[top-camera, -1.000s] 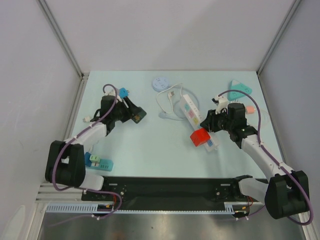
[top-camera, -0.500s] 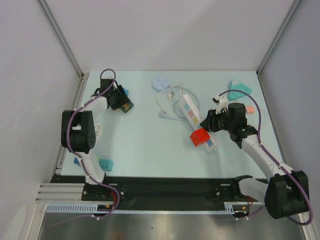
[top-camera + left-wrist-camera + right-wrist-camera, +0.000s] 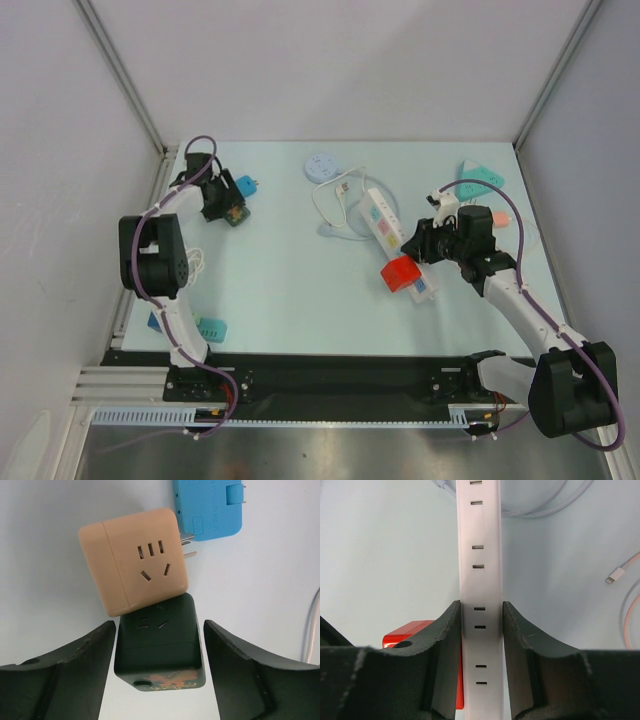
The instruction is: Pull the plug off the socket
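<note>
The socket is a white power strip (image 3: 383, 222) lying diagonally right of centre. A red cube plug (image 3: 402, 273) sits in its near end. My right gripper (image 3: 421, 243) is shut on the strip (image 3: 479, 555), both fingers (image 3: 445, 640) pressed against its sides, with the red plug (image 3: 405, 632) just to their left. At the back left my left gripper (image 3: 222, 205) stands open around a dark green cube adapter (image 3: 159, 647), with a gap on each side. A tan cube adapter (image 3: 134, 567) touches the dark one, and a blue adapter (image 3: 207, 507) lies beyond.
A round pale-blue disc (image 3: 322, 166) and the strip's coiled white cable (image 3: 335, 208) lie at the back centre. A teal triangular item (image 3: 482, 175) and a pink piece (image 3: 497, 217) sit at the right. A teal adapter (image 3: 208, 328) lies front left. A loose cable end (image 3: 617, 573) lies right of the strip.
The left arm swung from the middle left to the back-left corner with the dark cube, then its jaws spread off the cube. The right arm stayed clamped on the strip.
</note>
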Robot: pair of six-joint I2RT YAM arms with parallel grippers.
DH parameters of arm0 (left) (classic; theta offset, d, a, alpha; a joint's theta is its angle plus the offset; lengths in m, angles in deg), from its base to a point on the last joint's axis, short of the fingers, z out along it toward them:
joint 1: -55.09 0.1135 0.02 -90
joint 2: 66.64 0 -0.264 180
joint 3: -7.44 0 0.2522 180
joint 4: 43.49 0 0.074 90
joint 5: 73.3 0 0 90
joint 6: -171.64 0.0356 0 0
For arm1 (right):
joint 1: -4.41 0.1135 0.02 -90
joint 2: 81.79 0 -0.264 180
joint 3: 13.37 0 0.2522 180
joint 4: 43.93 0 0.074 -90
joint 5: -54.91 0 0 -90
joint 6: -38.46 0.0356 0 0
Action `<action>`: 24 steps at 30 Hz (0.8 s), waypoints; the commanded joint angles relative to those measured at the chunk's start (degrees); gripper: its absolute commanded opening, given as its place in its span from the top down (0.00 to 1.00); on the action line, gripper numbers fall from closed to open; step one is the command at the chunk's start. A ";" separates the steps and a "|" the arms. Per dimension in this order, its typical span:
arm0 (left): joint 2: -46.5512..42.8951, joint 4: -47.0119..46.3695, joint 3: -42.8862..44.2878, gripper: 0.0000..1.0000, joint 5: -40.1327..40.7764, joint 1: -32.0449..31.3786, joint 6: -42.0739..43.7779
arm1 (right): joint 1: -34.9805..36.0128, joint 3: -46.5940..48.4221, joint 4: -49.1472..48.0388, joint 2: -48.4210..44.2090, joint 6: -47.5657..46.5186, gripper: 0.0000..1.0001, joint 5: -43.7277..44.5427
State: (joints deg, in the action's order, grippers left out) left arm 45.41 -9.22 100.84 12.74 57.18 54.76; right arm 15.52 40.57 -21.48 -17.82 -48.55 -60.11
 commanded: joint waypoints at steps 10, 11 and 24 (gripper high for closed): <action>-11.23 -6.00 -4.48 0.11 -1.21 0.29 2.27 | -0.39 1.48 -5.79 -1.47 0.88 1.00 -2.14; -11.67 -6.53 -5.01 0.10 -1.48 0.29 2.09 | -0.30 1.48 -5.79 -1.56 0.88 1.00 -2.14; -21.77 -17.08 -14.94 0.06 -11.67 -1.38 -0.11 | -0.39 1.39 -5.79 -1.47 1.06 1.00 -2.49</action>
State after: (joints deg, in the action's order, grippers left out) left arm 28.80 -20.28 87.09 5.74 56.96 55.57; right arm 15.41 40.57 -21.48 -17.82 -48.55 -60.28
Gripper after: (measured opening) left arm 0.942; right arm 0.391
